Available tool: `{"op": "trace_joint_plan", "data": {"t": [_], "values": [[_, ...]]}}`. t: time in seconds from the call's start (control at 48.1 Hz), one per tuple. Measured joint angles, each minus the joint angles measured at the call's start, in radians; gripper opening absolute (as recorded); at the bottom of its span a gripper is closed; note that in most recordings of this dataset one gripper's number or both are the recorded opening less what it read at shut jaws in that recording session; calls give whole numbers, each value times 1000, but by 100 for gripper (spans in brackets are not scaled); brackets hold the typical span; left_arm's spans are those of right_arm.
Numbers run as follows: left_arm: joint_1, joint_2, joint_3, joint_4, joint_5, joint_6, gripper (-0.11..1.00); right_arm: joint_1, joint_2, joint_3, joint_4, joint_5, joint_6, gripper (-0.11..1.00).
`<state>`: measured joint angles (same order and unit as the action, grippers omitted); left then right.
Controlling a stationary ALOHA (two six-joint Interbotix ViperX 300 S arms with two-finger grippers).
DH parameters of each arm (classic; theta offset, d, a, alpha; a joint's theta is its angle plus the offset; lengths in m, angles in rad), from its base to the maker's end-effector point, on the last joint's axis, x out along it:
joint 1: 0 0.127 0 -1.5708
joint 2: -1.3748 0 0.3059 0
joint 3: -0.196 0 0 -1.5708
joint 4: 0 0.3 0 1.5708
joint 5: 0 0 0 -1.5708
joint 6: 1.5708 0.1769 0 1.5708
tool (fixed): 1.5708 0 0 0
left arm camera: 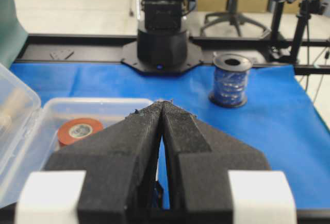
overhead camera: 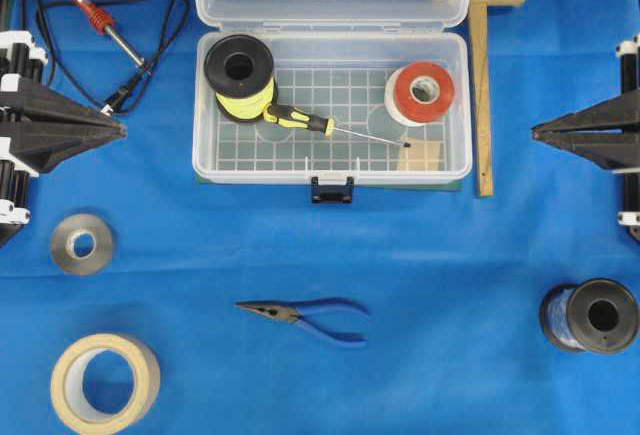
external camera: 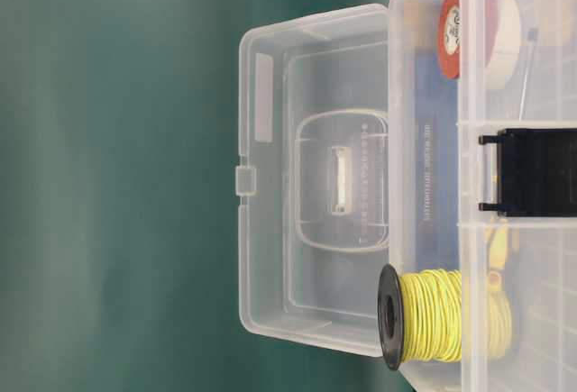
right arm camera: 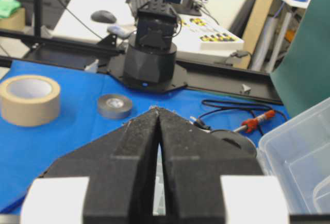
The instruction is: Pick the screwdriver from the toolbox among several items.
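The screwdriver (overhead camera: 300, 119), yellow-and-black handle and thin silver shaft, lies flat across the gridded floor of the clear toolbox (overhead camera: 203, 155), whose lid stands open at the back. Its handle rests against a black spool of yellow wire (overhead camera: 240, 77) (external camera: 431, 316). A red tape roll (overhead camera: 423, 93) (left arm camera: 78, 130) (external camera: 464, 29) and a tan block (overhead camera: 422, 155) sit at the box's right end. My left gripper (overhead camera: 122, 129) (left arm camera: 163, 102) is shut and empty at the left table edge. Shut and empty too, my right gripper (overhead camera: 535, 133) (right arm camera: 156, 109) points in from the right edge. Both are well clear of the box.
A red-handled soldering iron (overhead camera: 92, 12) with black cord lies at the back left. Blue-handled pliers (overhead camera: 310, 315), a grey tape roll (overhead camera: 82, 243) (right arm camera: 114, 105), beige masking tape (overhead camera: 104, 380) (right arm camera: 29, 99) and a blue wire spool (overhead camera: 592, 316) (left arm camera: 230, 79) sit in front. A wooden mallet (overhead camera: 483, 85) lies right of the box.
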<state>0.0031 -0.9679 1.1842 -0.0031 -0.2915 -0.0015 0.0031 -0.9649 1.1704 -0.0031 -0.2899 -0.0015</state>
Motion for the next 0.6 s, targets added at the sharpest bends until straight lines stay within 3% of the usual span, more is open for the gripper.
{"op": "trace_joint_plan", "data": {"t": [0.146, 0.603], "values": [[-2, 0, 0, -21, 0, 5, 0, -14, 35, -28, 2, 51, 14, 0], [0, 3, 0, -29, -17, 3, 0, -120, 390, -377, 31, 431, 140, 1]]}}
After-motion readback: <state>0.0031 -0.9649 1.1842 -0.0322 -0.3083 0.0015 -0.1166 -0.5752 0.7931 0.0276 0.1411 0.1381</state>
